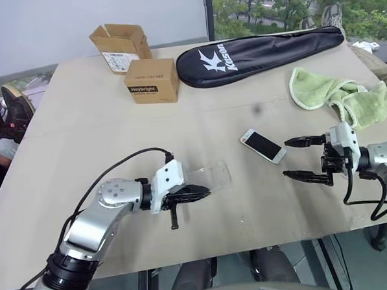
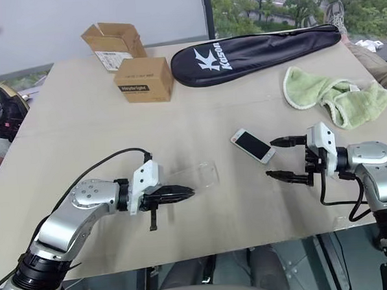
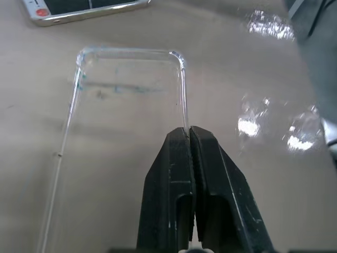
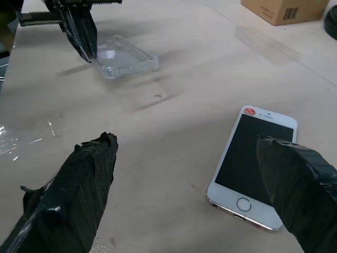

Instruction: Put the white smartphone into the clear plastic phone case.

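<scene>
The white smartphone (image 1: 263,146) lies face up on the beige table (image 1: 83,144), right of centre, screen dark. My right gripper (image 1: 285,158) hovers just right of it, open wide, fingertips pointing at the phone; in the right wrist view the phone (image 4: 253,168) lies close to one finger (image 4: 295,179). The clear plastic phone case (image 1: 211,176) sits left of the phone, a hand's width away. My left gripper (image 1: 206,193) is shut on the case's near rim; the left wrist view shows that rim (image 3: 184,95) running in between the closed fingertips.
Two cardboard boxes (image 1: 152,81) (image 1: 120,45) stand at the back left. A black racket bag (image 1: 260,50) lies across the back. A green towel (image 1: 340,95) is crumpled at the right, behind my right arm. The table's front edge (image 1: 251,246) runs just below both arms.
</scene>
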You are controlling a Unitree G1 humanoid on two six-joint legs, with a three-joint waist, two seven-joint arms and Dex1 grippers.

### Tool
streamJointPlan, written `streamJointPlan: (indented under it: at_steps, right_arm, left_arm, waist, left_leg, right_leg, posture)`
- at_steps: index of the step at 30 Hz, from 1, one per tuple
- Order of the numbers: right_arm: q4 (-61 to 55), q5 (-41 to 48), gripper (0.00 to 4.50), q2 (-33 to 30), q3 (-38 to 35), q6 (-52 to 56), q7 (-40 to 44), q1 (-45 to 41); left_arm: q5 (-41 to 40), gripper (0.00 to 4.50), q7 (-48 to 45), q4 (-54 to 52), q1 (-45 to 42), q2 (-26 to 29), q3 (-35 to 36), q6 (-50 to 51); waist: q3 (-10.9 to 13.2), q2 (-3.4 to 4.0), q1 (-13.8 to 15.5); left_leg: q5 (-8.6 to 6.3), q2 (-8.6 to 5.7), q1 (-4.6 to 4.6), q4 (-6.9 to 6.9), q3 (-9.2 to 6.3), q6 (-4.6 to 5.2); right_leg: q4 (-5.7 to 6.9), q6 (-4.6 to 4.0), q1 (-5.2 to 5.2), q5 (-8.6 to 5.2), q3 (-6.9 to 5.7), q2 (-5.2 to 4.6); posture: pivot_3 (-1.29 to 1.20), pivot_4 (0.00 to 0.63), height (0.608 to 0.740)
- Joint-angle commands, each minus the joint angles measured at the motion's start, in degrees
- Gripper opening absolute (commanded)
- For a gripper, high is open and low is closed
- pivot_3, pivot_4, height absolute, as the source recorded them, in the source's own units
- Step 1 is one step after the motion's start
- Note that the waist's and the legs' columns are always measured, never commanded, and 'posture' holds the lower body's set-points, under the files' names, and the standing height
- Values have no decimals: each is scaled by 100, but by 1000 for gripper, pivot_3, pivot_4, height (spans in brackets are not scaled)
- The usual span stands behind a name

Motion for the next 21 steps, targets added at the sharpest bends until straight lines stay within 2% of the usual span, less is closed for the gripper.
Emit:
streamJointPlan:
  at_steps: [1, 4, 12, 21]
  right_arm:
    - [-318, 81, 4500, -36, -208, -55, -98, 50]
    - [-474, 144, 4500, -75, -285, 6, -179, 207]
    - [-891, 262, 4500, -119, -477, 196, -427, 542]
    - [-1022, 249, 4500, -118, -517, 266, -555, 644]
  left_arm:
    - [169, 48, -92, 92, -251, 29, -115, -289]
    - [203, 48, -87, 198, -502, -69, -269, -225]
    - [-115, 48, 56, -128, -1024, -512, -584, 708]
    - [-241, 48, 68, -305, -1265, -491, -747, 1101]
  waist:
    - [1, -1, 41]
    - [1, -1, 63]
    - [2, -4, 39]
    - [2, -5, 50]
  left_leg:
    - [0, 0, -2, 0, -1, 0]
    - [0, 0, -3, 0, -4, 0]
    - [0, 0, -4, 4, -3, 0]
    - [1, 0, -3, 7, -1, 0]
  right_leg:
    - [0, 0, -1, 0, -2, 2]
    - [-2, 0, 0, 0, -4, 0]
    - [-4, 2, 1, 1, -1, 4]
    - [-2, 2, 3, 1, -1, 23]
  posture:
    - [0, 150, 740]
    - [0, 150, 740]
    - [0, 150, 740]
    - [0, 150, 740]
